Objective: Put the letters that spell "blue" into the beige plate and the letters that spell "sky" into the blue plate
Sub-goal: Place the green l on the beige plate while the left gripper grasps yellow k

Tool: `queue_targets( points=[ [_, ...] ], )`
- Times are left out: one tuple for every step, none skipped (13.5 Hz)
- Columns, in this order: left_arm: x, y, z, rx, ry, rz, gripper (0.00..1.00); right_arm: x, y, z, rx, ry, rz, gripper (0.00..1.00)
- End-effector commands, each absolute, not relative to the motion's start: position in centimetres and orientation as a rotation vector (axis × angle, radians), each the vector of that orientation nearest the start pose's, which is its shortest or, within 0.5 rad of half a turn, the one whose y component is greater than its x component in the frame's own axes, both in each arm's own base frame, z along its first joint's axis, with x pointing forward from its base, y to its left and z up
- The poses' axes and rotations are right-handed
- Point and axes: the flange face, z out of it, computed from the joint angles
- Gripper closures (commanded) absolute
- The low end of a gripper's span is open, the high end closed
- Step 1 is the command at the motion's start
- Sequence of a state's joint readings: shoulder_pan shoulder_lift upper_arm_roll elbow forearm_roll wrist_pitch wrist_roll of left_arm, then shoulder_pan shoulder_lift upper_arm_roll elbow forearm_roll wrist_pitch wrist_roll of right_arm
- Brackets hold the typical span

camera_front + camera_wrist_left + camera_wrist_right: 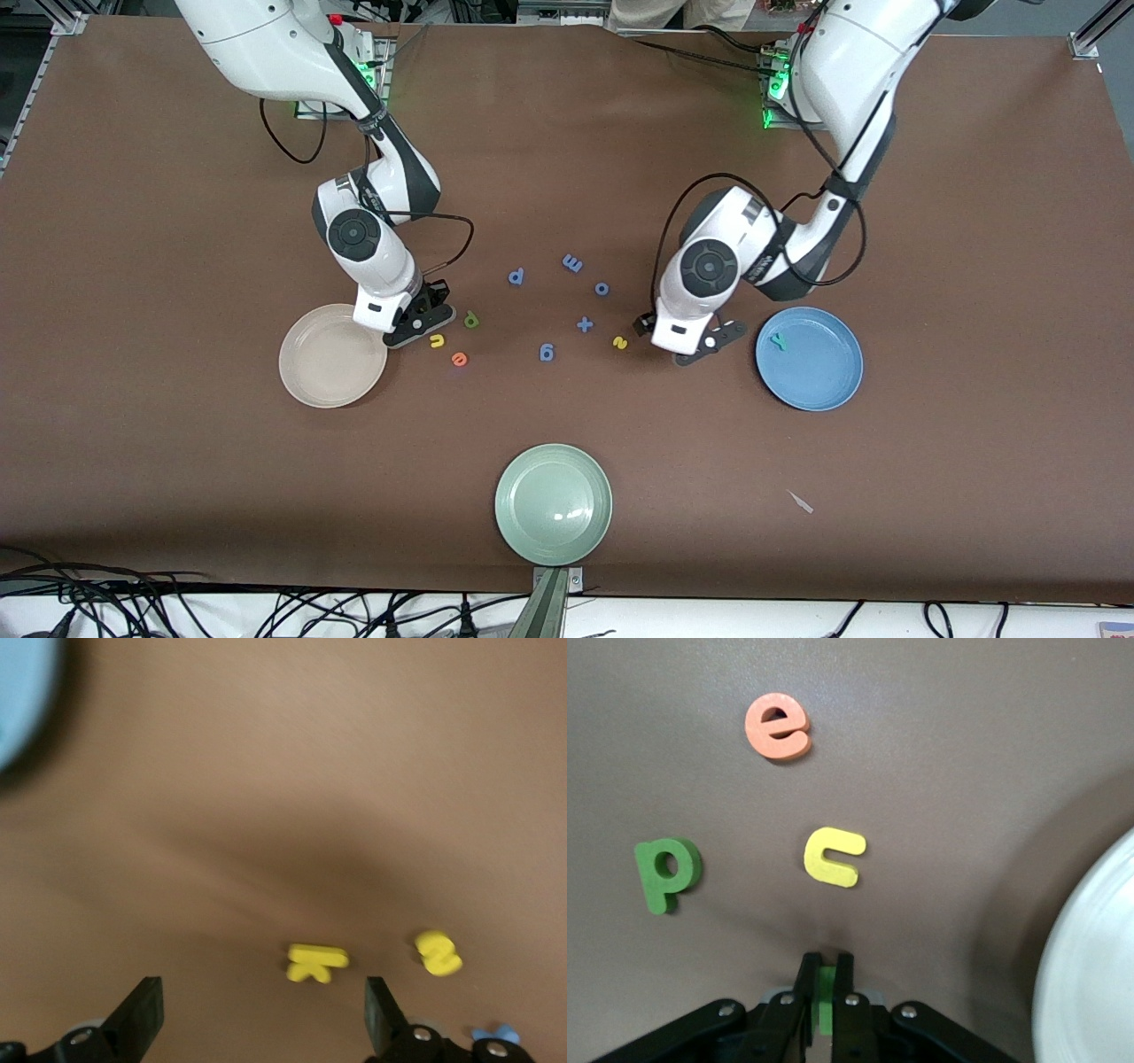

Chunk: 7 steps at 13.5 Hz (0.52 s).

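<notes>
Brown matting covers the whole table (177, 443), with the two arms reaching down from the top of the front view. At the left of that frame, the right gripper (423, 321) is low over the mat just beside the beige plate (321, 383), and its fingers are pinched shut on the thin green "l" (826, 999), which shows as a green sliver between the pads at the bottom of the right wrist view. Close by on the mat lie the yellow "u" (436, 340), the orange "e" (459, 359) and the green "b" (471, 320); the beige plate holds no letters.

At the right of the front view, the left gripper (682, 341) hangs low over the mat between the loose letters and the blue plate (819, 385). Its fingers (142, 1014) are spread wide and hold nothing. In the left wrist view, the yellow "k" (316, 963) lies flat on the mat between the open fingertips, with the yellow "s" (438, 952) just beside it toward the lower right of that frame. The teal "y" (779, 340) already lies in the blue plate, near its upper left rim.

Blue letter pieces (572, 262) are scattered in the middle of the frame between the two grippers. A pale green plate (554, 504) sits low in the front view, nearest the camera, with nothing in it.
</notes>
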State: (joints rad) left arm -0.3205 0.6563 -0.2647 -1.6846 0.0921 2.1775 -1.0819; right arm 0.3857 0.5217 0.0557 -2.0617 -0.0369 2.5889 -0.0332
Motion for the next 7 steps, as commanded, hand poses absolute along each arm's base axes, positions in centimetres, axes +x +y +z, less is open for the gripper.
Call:
queue_targets(
  points=[
    [56.4, -35.5, 20.6, -3.080, -0.556, 0.248, 0.00, 53.2, 25.4, 18.6, -3.032, -0.789, -0.005, 1.00],
    [56.3, -35.5, 20.1, -3.099, -0.476, 0.250, 0.01, 53.4, 25.4, 19.1, -3.031, -0.789, -0.016, 1.00],
    [56.2, -35.6, 19.8, -3.109, -0.446, 0.246, 0.02, 53.6, 25.2, 20.1, -3.036, -0.783, -0.005, 1.00],
    [55.7, -36.3, 19.6, -3.113, -0.418, 0.240, 0.06, 53.9, 24.9, 21.6, -3.043, -0.764, 0.004, 1.00],
    [55.3, -36.7, 19.0, -3.110, -0.400, 0.245, 0.15, 54.4, 24.1, 23.3, -3.045, -0.743, -0.029, 1.00],
    [55.3, -36.8, 18.5, -3.115, -0.401, 0.242, 0.19, 55.0, 22.9, 24.2, -3.052, -0.720, -0.039, 1.00],
    [55.1, -36.8, 18.0, -3.118, -0.395, 0.243, 0.24, 55.4, 21.9, 24.6, -3.058, -0.704, -0.042, 1.00]
  ],
)
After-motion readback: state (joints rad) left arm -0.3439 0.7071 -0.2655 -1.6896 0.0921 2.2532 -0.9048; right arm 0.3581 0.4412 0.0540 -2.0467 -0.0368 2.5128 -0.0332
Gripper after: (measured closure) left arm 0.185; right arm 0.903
